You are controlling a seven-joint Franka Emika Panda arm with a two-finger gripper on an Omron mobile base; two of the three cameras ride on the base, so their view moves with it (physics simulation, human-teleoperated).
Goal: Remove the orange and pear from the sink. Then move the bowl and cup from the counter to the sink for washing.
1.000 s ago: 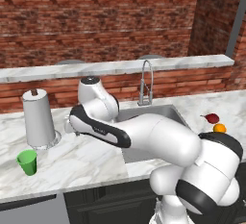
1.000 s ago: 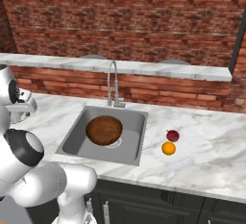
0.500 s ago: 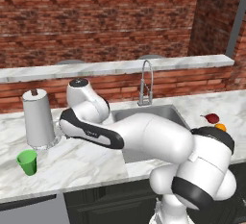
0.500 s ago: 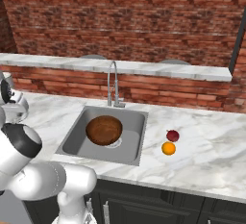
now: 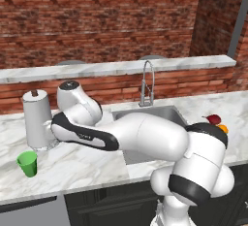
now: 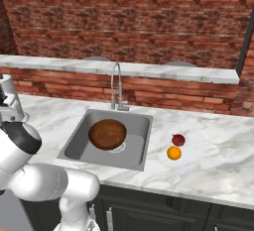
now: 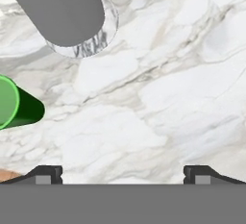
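Observation:
The dark wooden bowl (image 6: 107, 134) sits in the grey sink (image 6: 79, 143), under the tap. On the counter (image 6: 213, 168) to the right of the sink lie the dark red pear (image 6: 178, 139) and the orange (image 6: 173, 152), close together; from the left base they are the pear (image 5: 213, 119) and orange (image 5: 223, 128) past my arm's shoulder. The green cup (image 5: 27, 163) stands near the counter's front left. In the hand view my gripper (image 7: 122, 175) is open above bare marble, nothing between its fingertips (image 7: 45, 174), with the cup (image 7: 14, 105) off to its left.
A grey paper towel roll on a round stand (image 5: 38, 122) rises just behind the cup, also the roll (image 7: 67, 11) in the hand view. My arm stretches across the sink (image 5: 164, 114) toward the left. A raised marble ledge (image 5: 121, 67) runs along the brick wall.
My arm has swung further left along the counter, toward the paper towel roll and the cup. The bowl, pear, orange and cup have stayed put.

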